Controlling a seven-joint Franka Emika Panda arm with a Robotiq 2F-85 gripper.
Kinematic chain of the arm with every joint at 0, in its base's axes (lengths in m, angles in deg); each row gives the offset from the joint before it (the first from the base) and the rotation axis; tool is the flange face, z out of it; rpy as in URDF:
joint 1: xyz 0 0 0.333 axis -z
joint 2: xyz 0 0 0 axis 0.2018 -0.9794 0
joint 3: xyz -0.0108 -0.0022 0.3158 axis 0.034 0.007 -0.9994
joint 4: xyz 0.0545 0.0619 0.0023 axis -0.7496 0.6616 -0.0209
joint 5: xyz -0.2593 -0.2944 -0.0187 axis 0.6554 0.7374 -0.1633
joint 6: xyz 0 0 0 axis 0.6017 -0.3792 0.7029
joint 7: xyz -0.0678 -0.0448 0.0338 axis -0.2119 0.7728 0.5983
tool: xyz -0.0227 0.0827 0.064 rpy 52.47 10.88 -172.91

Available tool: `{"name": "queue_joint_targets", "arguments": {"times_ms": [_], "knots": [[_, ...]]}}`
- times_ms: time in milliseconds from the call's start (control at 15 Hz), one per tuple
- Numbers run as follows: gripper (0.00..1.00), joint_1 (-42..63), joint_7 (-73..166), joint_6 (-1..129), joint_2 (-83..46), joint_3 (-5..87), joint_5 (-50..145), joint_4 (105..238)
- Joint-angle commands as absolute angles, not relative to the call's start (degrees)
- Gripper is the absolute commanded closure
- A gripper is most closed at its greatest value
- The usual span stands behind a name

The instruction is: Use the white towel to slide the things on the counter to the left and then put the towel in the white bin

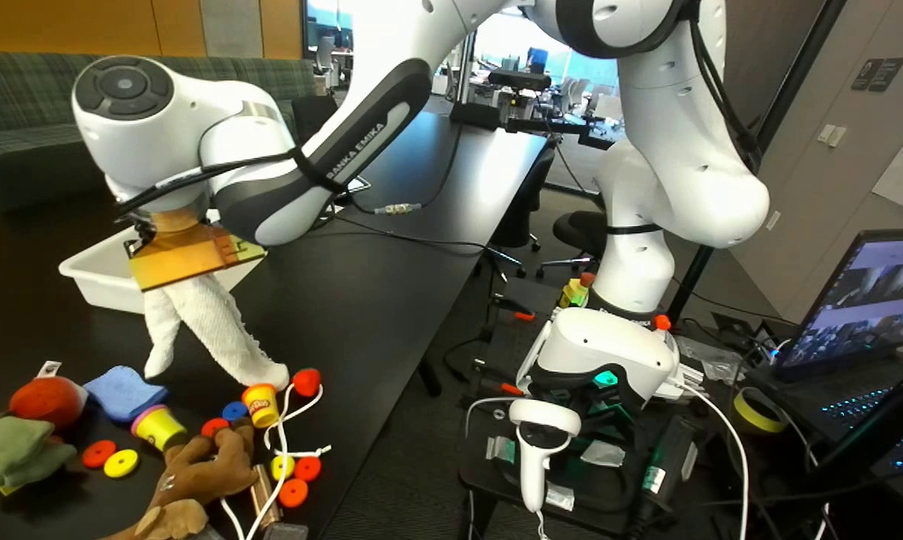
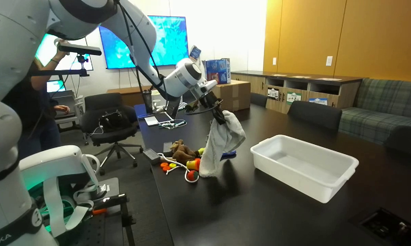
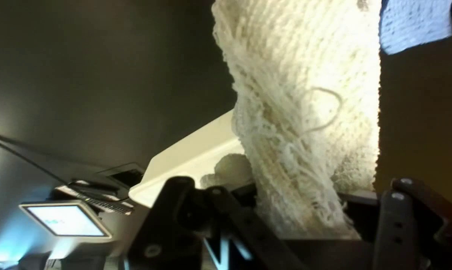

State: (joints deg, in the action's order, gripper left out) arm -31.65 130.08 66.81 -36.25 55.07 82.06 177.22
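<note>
My gripper (image 2: 220, 118) is shut on the white towel (image 2: 222, 143), which hangs in folds beneath it. In the wrist view the towel (image 3: 308, 112) fills the space past the dark fingers. Its lower end hangs close by the yellow cup (image 1: 261, 405); whether it touches the cup or the black counter (image 2: 243, 212) I cannot tell. The things lie clustered: brown plush toy (image 1: 196, 472), red ball (image 1: 46, 403), blue cloth-like piece (image 1: 125, 394), white cord (image 1: 301, 453), red and yellow discs. The white bin (image 2: 294, 181) stands apart from the towel, its inside partly hidden in an exterior view.
Near the counter's edge lies a dark block (image 2: 152, 156), by the plush toy. A cardboard box (image 2: 232, 95) and a laptop (image 2: 173, 108) stand farther along the counter. A cart with a white headset (image 1: 609, 337) stands beside it. A thin cable (image 1: 421, 240) crosses the counter.
</note>
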Motion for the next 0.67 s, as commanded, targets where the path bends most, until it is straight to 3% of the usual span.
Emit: {"name": "queue_joint_targets", "arguments": {"times_ms": [0, 600], "knots": [[0.95, -29.2, 138.5, 67.3, -23.8, 55.0, 93.0, 189.5], [0.95, -10.2, 144.2, 58.9, -9.7, 40.0, 100.4, 194.8]]}}
